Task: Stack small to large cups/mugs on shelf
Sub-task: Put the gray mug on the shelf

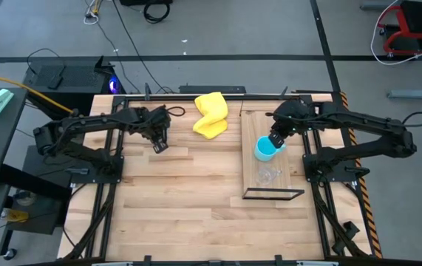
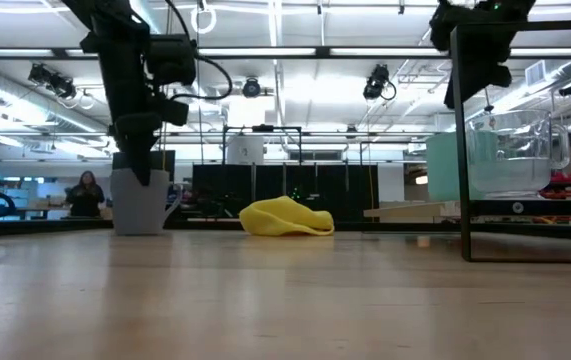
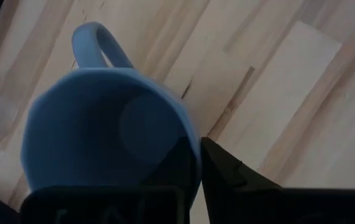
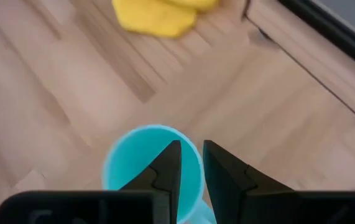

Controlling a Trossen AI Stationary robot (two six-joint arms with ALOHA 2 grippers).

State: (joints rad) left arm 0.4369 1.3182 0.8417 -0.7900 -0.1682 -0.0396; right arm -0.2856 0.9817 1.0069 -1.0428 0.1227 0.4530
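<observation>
While the left arm reaches in from the left edge with its wrist bent straight down, the left gripper (image 3: 193, 171) sits over the grey-blue mug (image 3: 102, 130) on the far-left part of the table (image 1: 181, 199), and its fingers (image 3: 227, 174) are pinching the mug's rim, one inside the bowl and one outside! Seen from table height, that mug stands upright on the planks, pale grey, with the arm coming down into its mouth. Its handle curls away from the pinched side of the rim. Over on the right, the right arm stretches across from the right edge and the right gripper (image 4: 189, 165) is just above the cyan mug (image 4: 146, 165), its fingers part open and holding nothing. This bright cyan mug is on the far part of the shelf (image 1: 259, 188). Just nearer on the same board stands the clear glass cup (image 1: 268, 174), upright. Between the two arms, at the far edge, lies the crumpled yellow cloth (image 1: 211, 114).
</observation>
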